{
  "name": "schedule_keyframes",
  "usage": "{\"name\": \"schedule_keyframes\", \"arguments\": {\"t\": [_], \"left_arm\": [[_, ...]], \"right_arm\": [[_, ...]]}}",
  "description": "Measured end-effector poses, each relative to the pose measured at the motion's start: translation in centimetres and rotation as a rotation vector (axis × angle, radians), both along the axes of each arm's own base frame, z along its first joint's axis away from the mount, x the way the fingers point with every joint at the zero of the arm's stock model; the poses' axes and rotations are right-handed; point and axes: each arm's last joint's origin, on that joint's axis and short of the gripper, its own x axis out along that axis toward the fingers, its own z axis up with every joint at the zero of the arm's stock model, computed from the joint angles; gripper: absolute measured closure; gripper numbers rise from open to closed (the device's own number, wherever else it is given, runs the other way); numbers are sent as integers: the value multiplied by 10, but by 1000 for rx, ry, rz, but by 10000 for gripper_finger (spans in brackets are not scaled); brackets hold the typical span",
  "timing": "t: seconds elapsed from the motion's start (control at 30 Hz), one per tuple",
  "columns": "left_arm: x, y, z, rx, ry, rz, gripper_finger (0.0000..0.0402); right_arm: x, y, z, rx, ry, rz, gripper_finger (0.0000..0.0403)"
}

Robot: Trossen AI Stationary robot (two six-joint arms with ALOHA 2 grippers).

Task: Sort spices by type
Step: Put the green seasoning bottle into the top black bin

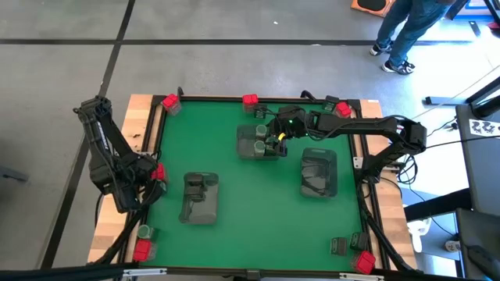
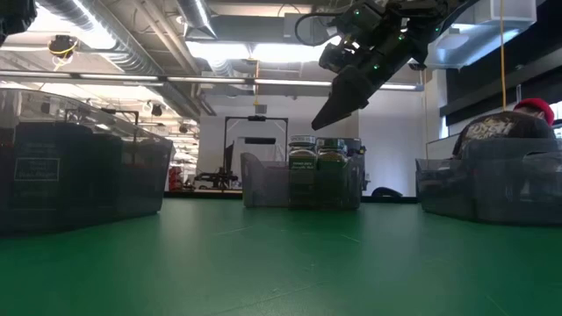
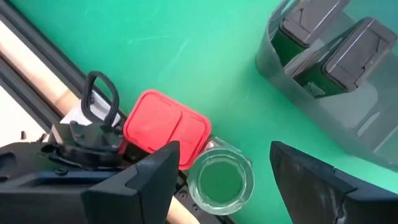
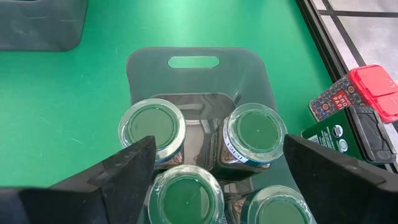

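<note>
Two arms in play. Left pincer [image 3: 217, 180] sits at the desk's [image 1: 234, 234] left edge, jaws part open, holding nothing, poised over a round jar [image 3: 221, 180] that touches a red box [image 3: 166, 127] at the desk edge. Its likely next pick: drop straight over the jar lid, centre it between the fingers, clear the red box before closing.

Left-centre tray [image 1: 200, 199] holds dark tins [image 3: 348, 53], two visible.

Middle tray [image 4: 196, 81] has four round jars: two upright ones [image 4: 152, 127] [image 4: 254, 132] fully in view, two cut off at the frame edge. Right pincer [image 4: 214, 180] hovers just above them, jaws wide, empty. Looks like a release just done; lift straight up so the fingers don't clip the lids.

Right tray [image 1: 319, 173]: contents unclear. Another red box [image 4: 373, 90] and dark tin [image 4: 367, 134] lie unsorted at the desk's far right edge.
</note>
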Motion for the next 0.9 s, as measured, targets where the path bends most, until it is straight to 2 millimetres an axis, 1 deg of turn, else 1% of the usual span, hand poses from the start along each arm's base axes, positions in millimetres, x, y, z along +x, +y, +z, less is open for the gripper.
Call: {"name": "schedule_keyframes", "arguments": {"t": [0.07, 0.2, 0.33, 0.47, 0.53, 0.63, 0.77, 0.9], "left_arm": [[0, 0, 0, 6, 5, -20, 156], [1, 1, 0, -6, 2, 23, 146], [3, 2, -1, -20, 43, 42, 112], [5, 3, -1, -5, 60, 9, 74], [5, 3, -1, -2, 67, -13, 63], [6, 2, -1, -7, 68, -34, 57], [7, 0, -2, -14, 63, -4, 58], [7, -5, -5, -22, 151, -36, 62]], "right_arm": [[0, 0, 0, 0, 0, 0, 52], [0, 0, 0, 0, 0, 0, 52], [0, 0, 0, 0, 0, 0, 52], [0, 0, 0, 0, 0, 0, 52], [0, 0, 0, 0, 0, 0, 52], [0, 0, 0, 2, 5, 0, 52], [0, 0, 0, 1, 4, 0, 52], [0, 0, 0, 1, 4, 0, 52]]}}
